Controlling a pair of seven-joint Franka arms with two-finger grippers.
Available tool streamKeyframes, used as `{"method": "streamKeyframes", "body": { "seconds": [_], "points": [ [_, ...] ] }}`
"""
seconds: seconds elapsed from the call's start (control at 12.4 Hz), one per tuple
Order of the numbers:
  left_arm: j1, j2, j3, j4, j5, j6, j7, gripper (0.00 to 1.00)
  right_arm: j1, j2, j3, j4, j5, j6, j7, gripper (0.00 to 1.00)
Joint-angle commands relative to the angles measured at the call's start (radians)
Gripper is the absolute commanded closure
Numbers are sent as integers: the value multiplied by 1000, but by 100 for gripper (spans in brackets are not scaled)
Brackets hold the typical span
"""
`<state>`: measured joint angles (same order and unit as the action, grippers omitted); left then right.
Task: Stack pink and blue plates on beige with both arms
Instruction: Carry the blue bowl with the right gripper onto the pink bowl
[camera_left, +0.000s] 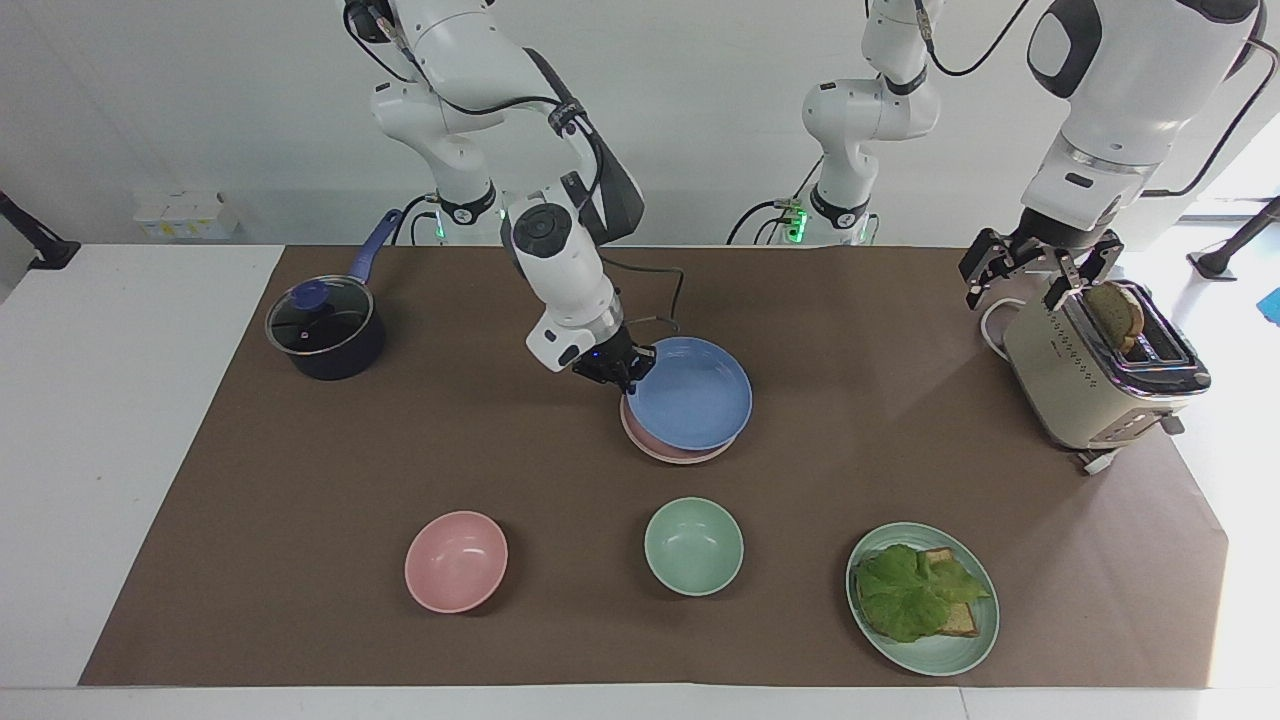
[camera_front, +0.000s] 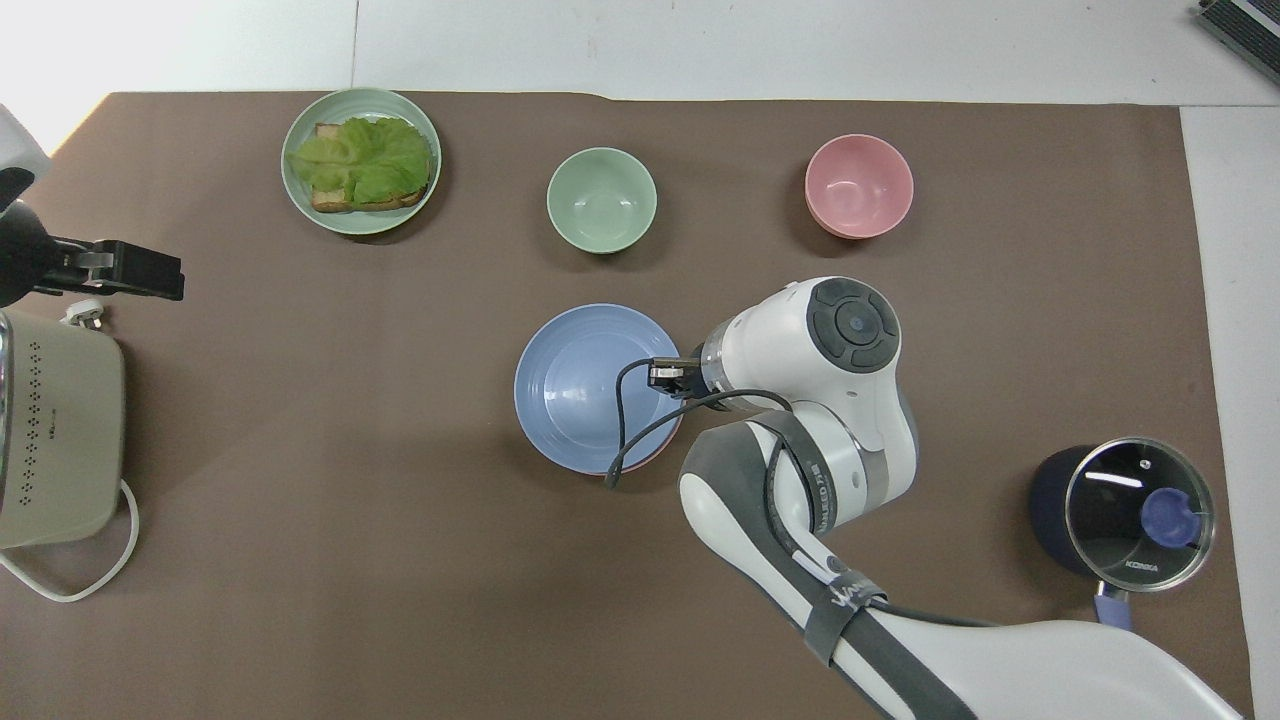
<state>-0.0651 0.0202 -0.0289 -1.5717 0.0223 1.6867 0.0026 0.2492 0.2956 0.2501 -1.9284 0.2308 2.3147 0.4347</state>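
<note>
Blue plate (camera_left: 690, 405) gripped at rim by right claw (camera_left: 618, 374), over pink plate (camera_left: 665, 450).

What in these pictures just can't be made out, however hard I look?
- A beige plate: seen in neither view; the blue plate and the pink plate would cover anything under them.
- Right tool, shut on the blue plate's rim: overhead view, its wrist and cable hide the fingertips.
- Left tool, over the toaster: overhead view, the edge cuts off its arm.
</note>
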Motion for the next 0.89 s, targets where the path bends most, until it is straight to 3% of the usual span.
{"method": "streamKeyframes", "body": {
  "seconds": [0.0, 0.24, 0.64, 0.8],
  "points": [
    [8, -5, -6, 2, 13, -15, 7, 0, -4, -4, 1, -8, 12, 5, 2, 99],
    [10, -5, -6, 2, 13, -15, 7, 0, -7, -3, 0, -1, 12, -8, 9, 21],
    [8, -5, -6, -1, 13, -15, 7, 0, -47, -24, -11, 26, 10, -50, 9, 0],
    [10, -5, -6, 2, 13, -15, 7, 0, -114, -90, -17, 32, -40, -89, 7, 0]
  ]
}}
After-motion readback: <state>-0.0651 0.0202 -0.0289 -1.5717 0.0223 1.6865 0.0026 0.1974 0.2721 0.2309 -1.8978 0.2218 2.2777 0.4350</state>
